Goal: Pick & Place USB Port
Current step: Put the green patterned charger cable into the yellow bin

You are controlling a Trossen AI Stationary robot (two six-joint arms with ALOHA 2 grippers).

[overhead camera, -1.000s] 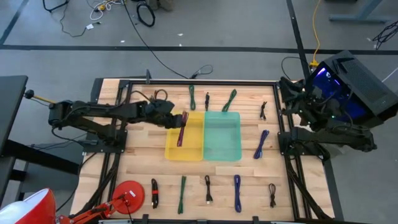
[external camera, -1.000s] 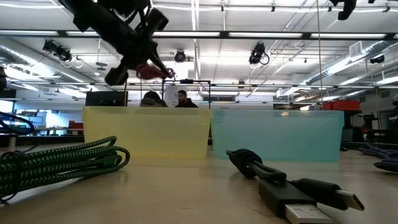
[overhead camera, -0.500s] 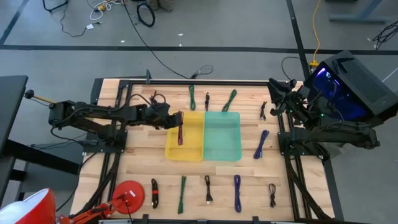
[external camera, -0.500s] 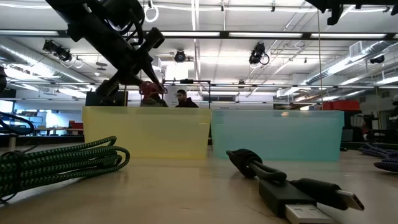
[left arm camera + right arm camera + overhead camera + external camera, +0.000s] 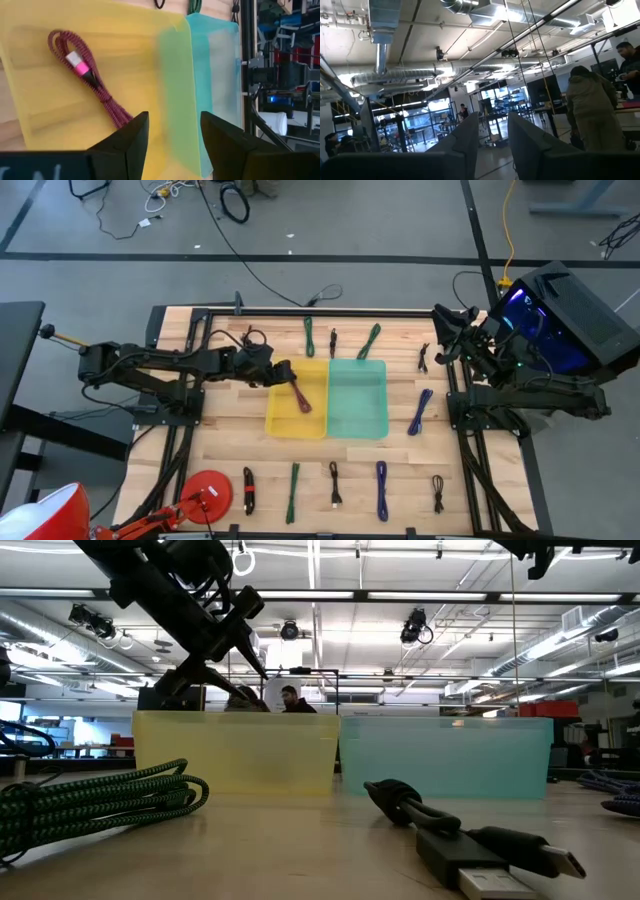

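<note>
Low view: yellow bin (image 5: 236, 752) wall hides the red cable inside; only a frosted blur shows thru it. Green cable (image 5: 95, 802) cut off at the frame's left, purple cable (image 5: 622, 802) at the right. Left wrist view: red cable (image 5: 90, 80) far end goes behind a finger (image 5: 131, 141); teal bin (image 5: 216, 75) partly cut off. High view: small black cables' (image 5: 334, 483) plug types too small to tell.

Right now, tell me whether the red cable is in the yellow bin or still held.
In the bin and released. The red cable lies on the floor of the yellow bin; the left gripper is open and empty above it.
</note>
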